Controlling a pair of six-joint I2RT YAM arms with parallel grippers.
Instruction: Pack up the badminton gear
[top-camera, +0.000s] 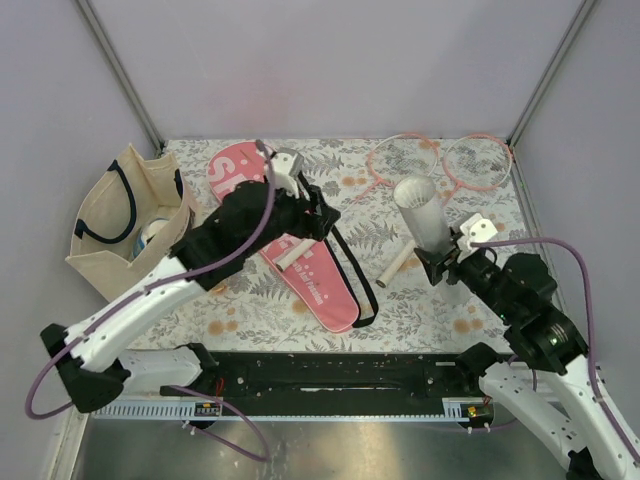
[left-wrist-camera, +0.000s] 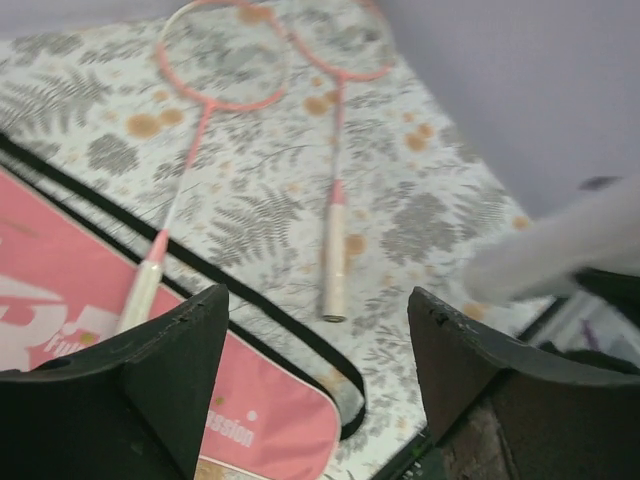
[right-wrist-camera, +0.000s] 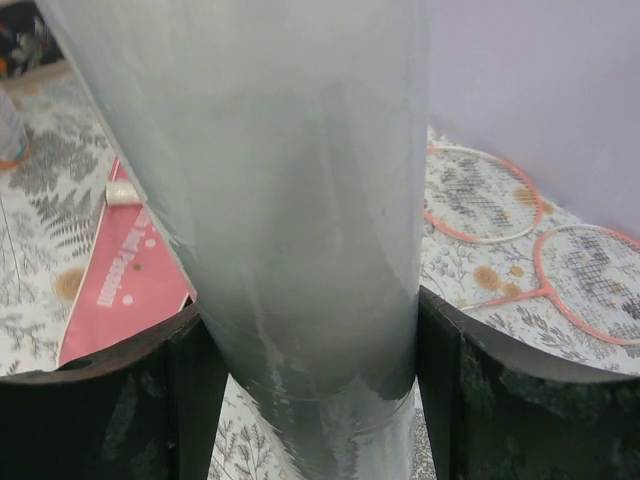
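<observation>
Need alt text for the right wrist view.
A white tube fills most of the frame, gripped in the right pincer. Behind it lie a pink cover at left and two pink rackets at right.

Beige tote bag (top-camera: 112, 228) with navy handles (top-camera: 127, 192) stands at the table's left edge, mouth open upward. There's something pale and round inside, can't tell what. The table (top-camera: 420, 305) has a white cloth with grey ferns and orange flowers. Plain lilac-grey walls (top-camera: 330, 60) go round the far side.
</observation>
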